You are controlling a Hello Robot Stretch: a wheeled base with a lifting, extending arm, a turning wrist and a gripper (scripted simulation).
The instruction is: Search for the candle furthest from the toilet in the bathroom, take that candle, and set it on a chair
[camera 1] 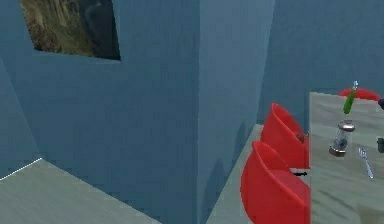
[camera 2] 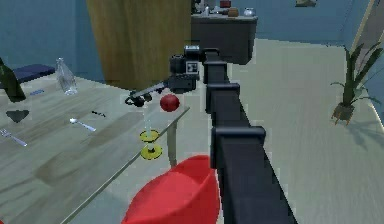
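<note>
Two red seats stand just beside the pale counter [camera 1: 345,200] at the forward view's lower right: the far chair [camera 1: 283,135] and the near chair [camera 1: 272,188]. A green bottle [camera 1: 349,102] and a fork [camera 1: 366,162] are on the counter. Blue walls [camera 1: 150,110] take up the middle and left, a picture [camera 1: 72,27] hangs upper left, and pale floor [camera 1: 60,195] shows lower left.

In the arm side view I see the arm [camera 2: 235,140] rising from the bottom edge to the claw [camera 2: 140,98] by the counter's right edge, with a red ball [camera 2: 170,102] just beside it. I cannot tell whether the claw is grasping anything. A small yellowish cylinder [camera 2: 150,145], maybe the candle, hangs in the air below the claw, by the counter's edge, and a red chair [camera 2: 178,195] is below it. A wooden door [camera 2: 140,40] and a dark cabinet [camera 2: 225,35] are along the top, and a plant [camera 2: 355,75] is at right.
</note>
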